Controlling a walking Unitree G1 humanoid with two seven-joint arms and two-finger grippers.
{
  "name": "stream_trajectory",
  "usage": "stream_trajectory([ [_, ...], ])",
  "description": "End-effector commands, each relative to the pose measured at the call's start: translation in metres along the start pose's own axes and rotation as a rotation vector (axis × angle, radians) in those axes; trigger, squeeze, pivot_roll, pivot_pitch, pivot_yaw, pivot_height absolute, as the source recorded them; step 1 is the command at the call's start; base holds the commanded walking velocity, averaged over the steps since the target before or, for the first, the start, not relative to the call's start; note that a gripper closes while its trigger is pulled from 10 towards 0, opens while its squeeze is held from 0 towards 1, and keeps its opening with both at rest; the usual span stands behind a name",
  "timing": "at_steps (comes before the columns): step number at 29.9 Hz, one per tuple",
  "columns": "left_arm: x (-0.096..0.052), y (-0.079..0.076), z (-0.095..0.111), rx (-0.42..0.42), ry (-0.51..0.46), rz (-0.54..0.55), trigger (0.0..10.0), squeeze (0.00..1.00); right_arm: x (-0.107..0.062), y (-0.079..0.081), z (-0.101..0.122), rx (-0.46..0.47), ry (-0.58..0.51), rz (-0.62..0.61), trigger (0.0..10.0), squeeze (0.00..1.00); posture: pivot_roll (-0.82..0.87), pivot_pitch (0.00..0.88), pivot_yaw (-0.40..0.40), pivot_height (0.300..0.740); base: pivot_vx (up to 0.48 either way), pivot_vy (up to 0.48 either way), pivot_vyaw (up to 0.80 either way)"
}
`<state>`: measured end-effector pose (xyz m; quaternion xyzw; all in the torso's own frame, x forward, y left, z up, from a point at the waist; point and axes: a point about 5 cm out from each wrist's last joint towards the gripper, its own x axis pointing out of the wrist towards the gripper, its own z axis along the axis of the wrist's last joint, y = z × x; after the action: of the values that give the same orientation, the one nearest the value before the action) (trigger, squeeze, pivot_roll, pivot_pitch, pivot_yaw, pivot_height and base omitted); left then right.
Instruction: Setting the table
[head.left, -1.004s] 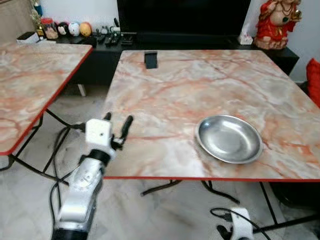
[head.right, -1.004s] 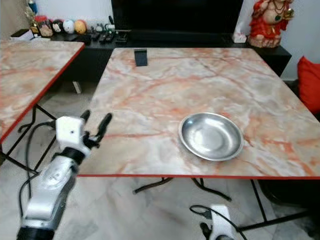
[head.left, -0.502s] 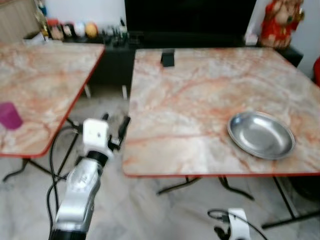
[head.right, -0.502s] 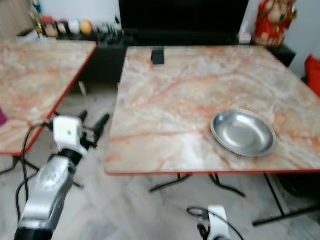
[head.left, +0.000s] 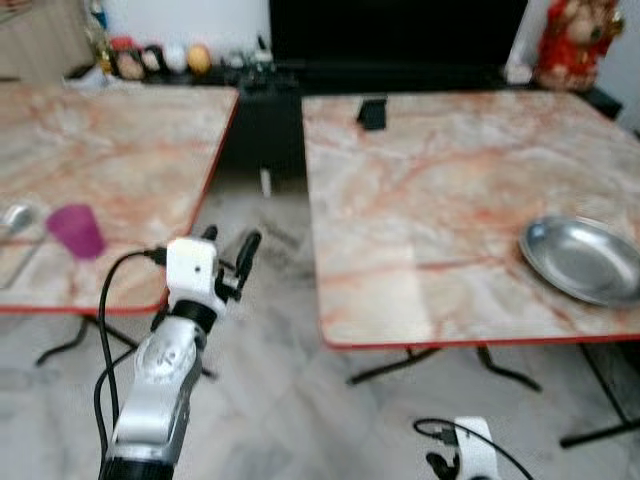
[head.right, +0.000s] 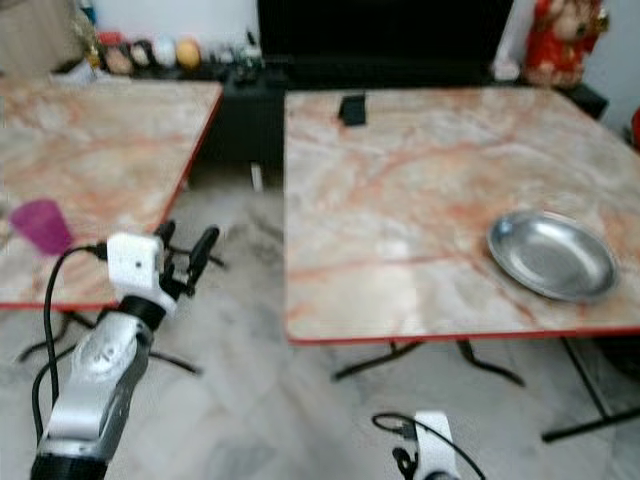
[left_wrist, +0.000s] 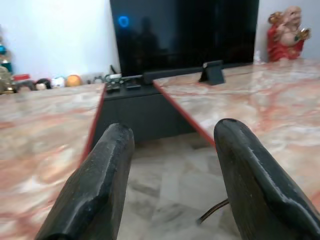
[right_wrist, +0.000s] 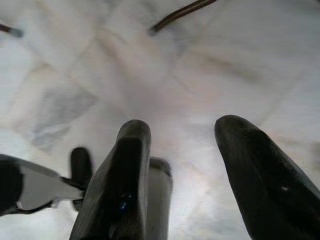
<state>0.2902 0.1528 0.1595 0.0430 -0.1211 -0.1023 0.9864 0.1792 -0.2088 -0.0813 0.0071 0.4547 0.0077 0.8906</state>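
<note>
Left hand (head.left: 228, 243) raised over the pale marble floor (head.left: 290, 400) in the gap between the two tables, long black fingers (left_wrist: 95, 185) spread, nothing between them. Right hand (right_wrist: 180, 185) hanging low, pointed at the floor, fingers likewise spread and empty. Nearest to the left hand: small translucent purple plastic cup (head.left: 76, 230), upright near the front edge of the left marble-pattern, red-edged table (head.left: 130, 160); something metallic just beyond it at the frame edge, too blurred to identify. Well apart, on the right table (head.left: 440, 200): shallow round stainless-steel dish (head.left: 585, 260), near the middle of the front edge. Small dark stand (head.left: 372, 113) at that table's far edge. Judged: cup light, slightly flexible, easily tipped or crushed; grip around mid-wall, gently. Dish stiff, light, slippery; thin raised rim the only hold, pinch across the near lip.
</note>
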Motion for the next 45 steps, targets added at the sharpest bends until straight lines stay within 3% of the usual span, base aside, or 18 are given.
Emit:
stream_trajectory([
  [1, 0.0021, -0.0063, 0.0014, -0.004, -0.005, -0.023, 10.0, 0.0, -0.002, -0.005, -0.0055, 0.002, 0.016, -0.013, 10.0, 0.0, -0.02, 0.0, 0.014, 0.707, 0.0, 0.352, 0.0],
  [45, 0.0007, -0.0031, 0.0021, -0.02, 0.001, 0.024, 10.0, 0.0, -0.0014, -0.0059, -0.0015, 0.019, 0.006, -0.006, 10.0, 0.0, 0.0, 0.0, -0.009, 0.707, 0.0, 0.351, 0.0],
])
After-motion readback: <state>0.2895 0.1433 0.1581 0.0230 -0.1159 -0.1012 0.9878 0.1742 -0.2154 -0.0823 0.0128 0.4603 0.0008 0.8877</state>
